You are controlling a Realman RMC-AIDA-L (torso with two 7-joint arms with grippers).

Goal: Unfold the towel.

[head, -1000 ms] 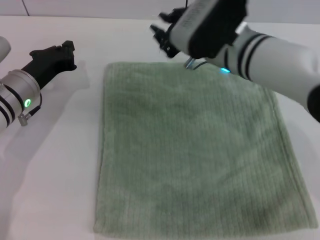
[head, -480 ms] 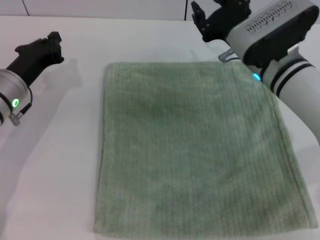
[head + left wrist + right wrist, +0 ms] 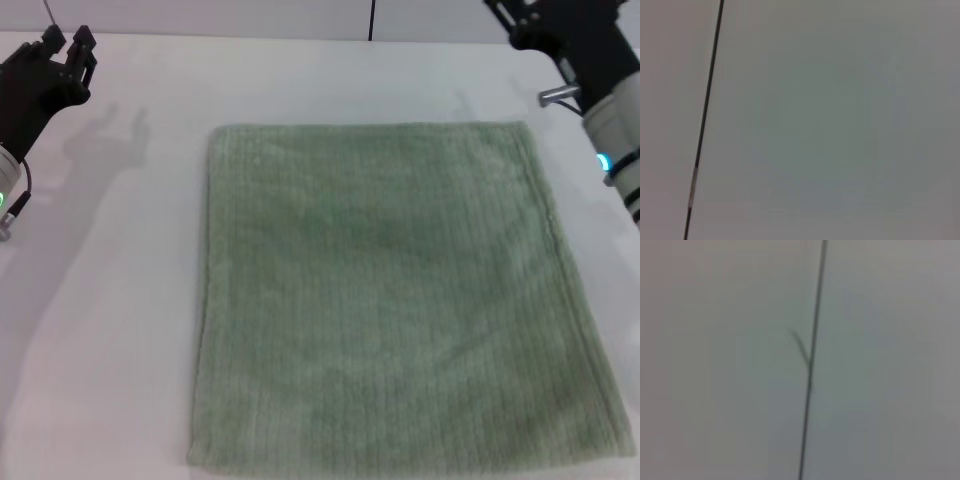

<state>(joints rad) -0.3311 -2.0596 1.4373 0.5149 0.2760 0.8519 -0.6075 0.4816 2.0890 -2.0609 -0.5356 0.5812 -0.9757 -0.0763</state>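
1. The towel (image 3: pixel 385 295) lay spread flat on the white table (image 3: pixel 100 300), filling the centre and lower right of the frame.
2. The left gripper (image 3: pixel 66 48) sat in the upper left corner, its fingers apart, well clear of the towel.
3. The right gripper (image 3: pixel 520 15) was at the upper right edge, partly cut off, above the towel's far right corner.

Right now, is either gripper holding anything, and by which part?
Nothing is held: the towel lies flat, with the left gripper and the right gripper both clear of it.
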